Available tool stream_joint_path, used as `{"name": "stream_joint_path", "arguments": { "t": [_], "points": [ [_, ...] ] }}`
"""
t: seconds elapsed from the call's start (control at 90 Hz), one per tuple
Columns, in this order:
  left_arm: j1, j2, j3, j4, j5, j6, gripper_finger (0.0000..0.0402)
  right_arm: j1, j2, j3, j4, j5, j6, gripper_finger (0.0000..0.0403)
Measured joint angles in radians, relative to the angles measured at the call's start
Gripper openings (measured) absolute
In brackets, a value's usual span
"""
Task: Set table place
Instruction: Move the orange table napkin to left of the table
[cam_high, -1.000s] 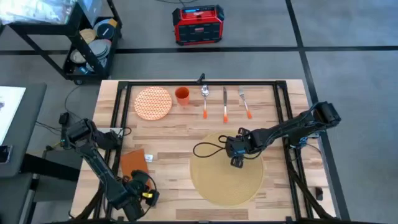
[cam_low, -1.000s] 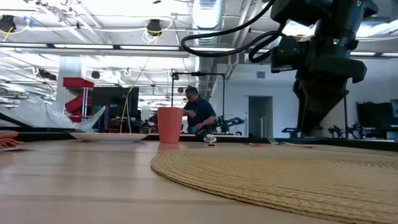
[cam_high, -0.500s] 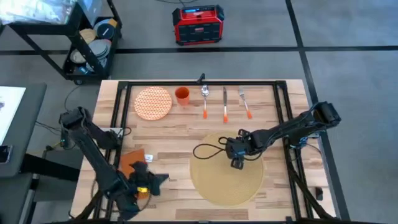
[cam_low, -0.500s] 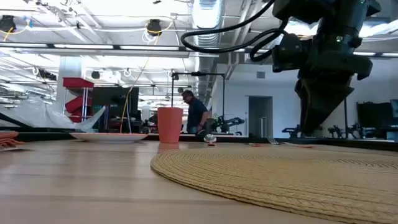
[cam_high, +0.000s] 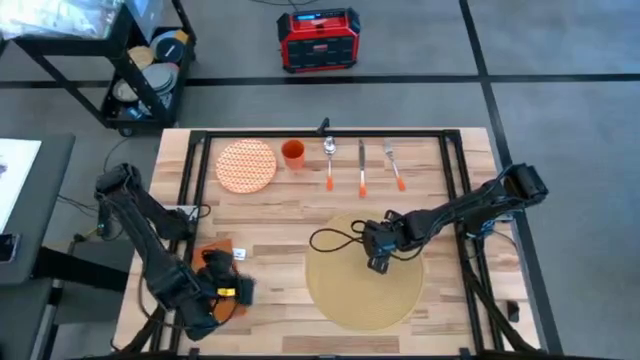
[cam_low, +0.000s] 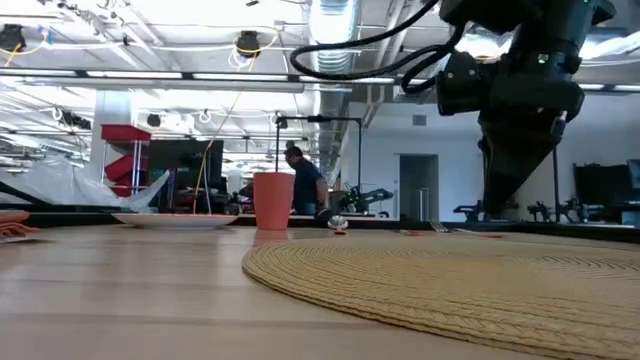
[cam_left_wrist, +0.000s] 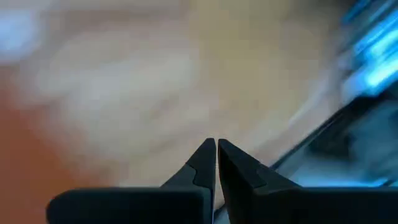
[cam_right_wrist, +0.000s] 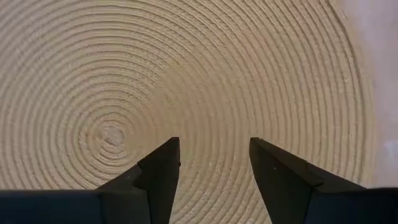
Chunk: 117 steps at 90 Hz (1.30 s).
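The right tool (cam_right_wrist: 211, 165), released and empty, hangs above the placemat (cam_high: 365, 270) on the desk (cam_high: 290, 210). The left tool (cam_left_wrist: 216, 152), clenched, nears the napkin (cam_high: 212, 262). Best fetch the plate (cam_high: 246, 165) next and centre it on the mat.

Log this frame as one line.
right gripper: open, above placemat | left gripper: shut, over napkin | plate: table's far edge

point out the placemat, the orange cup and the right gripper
placemat (cam_high: 365, 298), high view, bare woven surface in its near half.
orange cup (cam_high: 293, 153), high view, on its open top.
right gripper (cam_right_wrist: 214, 158), right wrist view, midway between its open fingertips, above the placemat.
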Motion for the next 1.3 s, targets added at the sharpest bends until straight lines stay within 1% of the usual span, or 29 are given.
{"name": "stream_joint_path", "arguments": {
  "t": [0.022,0.044,0.133,0.178,0.256,0.333,0.389,0.444,0.567,0.633,0.678,0.8,0.911,1.022,1.156,1.244,1.3],
  "points": [
    [-0.009,0.002,0.014,-0.037,0.052,0.022,0.0000,0.003,0.000,0.000,0.001,0.000,0.000,0.0182],
    [-0.018,0.005,0.026,-0.073,0.078,0.055,0.0000,0.006,0.000,0.000,0.002,0.000,0.000,0.0182],
    [-0.046,0.007,0.055,-0.201,0.085,0.259,0.0000,0.007,0.000,0.000,0.020,0.012,0.000,0.0182],
    [-0.046,0.003,0.056,-0.224,0.094,0.393,0.0000,0.008,0.000,0.000,0.036,0.016,0.000,0.0182],
    [-0.034,0.005,0.056,-0.190,0.139,0.685,0.0000,0.006,0.000,0.000,0.051,0.016,0.000,0.0182],
    [-0.021,0.004,0.042,-0.129,0.156,0.955,0.0000,0.002,0.000,0.000,0.057,0.013,0.003,0.0182],
    [-0.012,0.003,0.021,-0.084,0.188,1.092,0.0000,0.004,0.000,0.000,0.056,-0.002,0.003,0.0182],
    [0.003,0.001,-0.014,-0.048,0.221,1.152,0.0000,0.004,0.000,0.000,0.055,-0.011,0.004,0.0182],
    [0.026,-0.052,-0.161,0.121,0.294,1.170,0.0000,0.005,0.000,0.000,0.055,-0.020,0.020,0.0182],
    [0.026,-0.104,-0.245,0.200,0.301,1.124,0.0000,0.004,0.000,0.000,0.056,-0.024,0.022,0.0182],
    [0.026,-0.149,-0.299,0.239,0.293,1.082,0.0000,0.004,0.000,0.000,0.055,-0.024,0.030,0.0182],
    [0.020,-0.282,-0.412,0.291,0.222,0.949,0.0000,0.012,0.000,0.000,0.057,-0.024,0.046,0.0182],
    [0.009,-0.365,-0.491,0.301,0.223,0.898,0.0000,0.024,0.000,0.000,0.058,-0.024,0.047,0.0182],
    [0.015,-0.385,-0.572,0.289,0.247,0.835,0.0000,0.032,0.000,0.000,0.058,-0.024,0.053,0.0182],
    [0.034,-0.380,-0.645,0.380,0.286,0.808,0.0000,0.051,0.000,0.000,0.058,-0.024,0.055,0.0182],
    [0.047,-0.375,-0.679,0.408,0.287,0.801,0.0000,0.056,0.000,0.000,0.059,-0.024,0.055,0.0182],
    [0.060,-0.369,-0.698,0.407,0.311,0.792,0.0000,0.058,0.000,0.000,0.058,-0.024,0.055,0.0182]
  ]
}}
